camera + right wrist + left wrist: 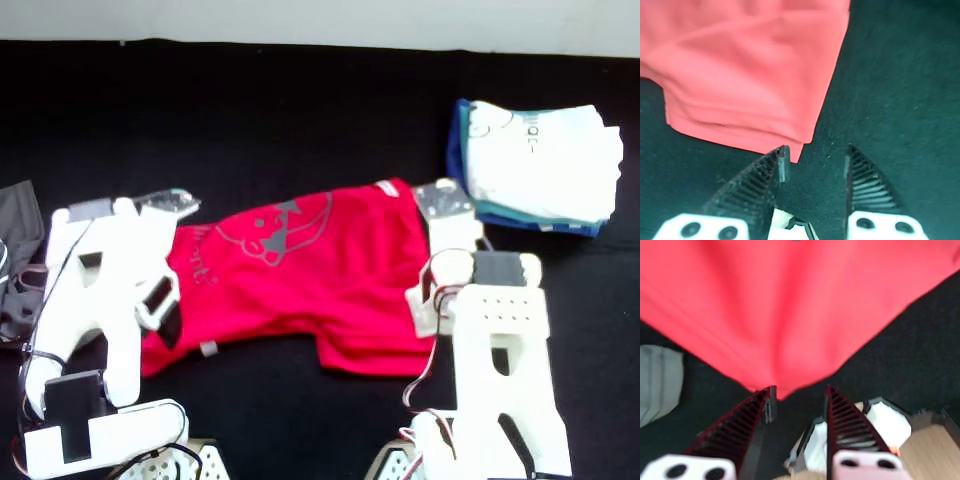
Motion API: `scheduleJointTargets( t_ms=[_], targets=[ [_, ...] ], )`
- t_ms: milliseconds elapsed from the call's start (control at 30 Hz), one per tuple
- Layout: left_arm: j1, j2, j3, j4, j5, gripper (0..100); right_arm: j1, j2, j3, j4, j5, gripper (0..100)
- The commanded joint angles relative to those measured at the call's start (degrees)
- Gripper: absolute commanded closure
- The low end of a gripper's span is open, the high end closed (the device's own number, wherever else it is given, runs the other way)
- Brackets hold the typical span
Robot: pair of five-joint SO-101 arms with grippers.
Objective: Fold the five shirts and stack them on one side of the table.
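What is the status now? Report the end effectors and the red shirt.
Left end effector open, at red shirt edge. Right end effector open, at its hem corner. Shirt folded in half. Folded stack beside it.

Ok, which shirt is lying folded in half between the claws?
The red shirt, folded in half between the left claw and right claw. The folded stack sits at the far right; a grey garment lies bunched at the left edge.
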Motion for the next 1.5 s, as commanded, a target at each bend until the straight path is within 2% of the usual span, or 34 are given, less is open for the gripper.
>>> scheduleJointTargets(
  t_ms=[0, 133, 233, 300, 367, 600, 800, 933, 1067, 1267, 1467],
  targets=[
    [-0.31, -2.15, -12.79, 6.07, -0.53, 82, 0.31, -1.27, -9.1, 0.84, 0.35, 81.5],
    [-0.22, -1.54, -23.69, 6.95, -0.18, 83, -1.1, 0.84, -13.85, -5.67, 0.26, 84.8],
    [1.19, -1.01, -23.87, 2.73, 3.34, 99, -4.35, 6.02, -13.93, -11.38, 0.26, 99.4],
    [1.98, 1.36, -21.67, -1.76, 5.98, 97, -6.46, 11.3, -14.02, -13.76, 0.26, 97.3],
    [3.21, 5.32, -19.91, -5.8, 6.95, 99, -7.87, 17.1, -15.43, -17.36, 0.26, 98.0],
    [5.14, 22.11, -19.56, -17.85, 13.27, 99, -8.22, 37.05, -26.24, -25.19, 0.26, 98.1],
    [1.54, 34.33, -30.29, -19.08, 13.1, 99, -5.67, 52.79, -37.58, -25.19, 0.26, 98.1],
    [-2.15, 42.42, -44.53, -15.65, 13.1, 99, -2.77, 62.81, -45.67, -24.92, 0.26, 98.1],
    [-2.95, 52.44, -60.44, -11.16, 13.01, 99, -0.66, 68.53, -52.09, -24.66, 0.26, 98.3],
    [-2.59, 65.63, -83.91, 1.58, 13.1, 99, -0.66, 67.12, -55.69, -16.48, 0.26, 98.3],
    [-2.59, 69.14, -105.19, 15.12, 13.19, 99, -1.19, 58.33, -55.96, -12.09, 0.0, 98.3]
  ],
)
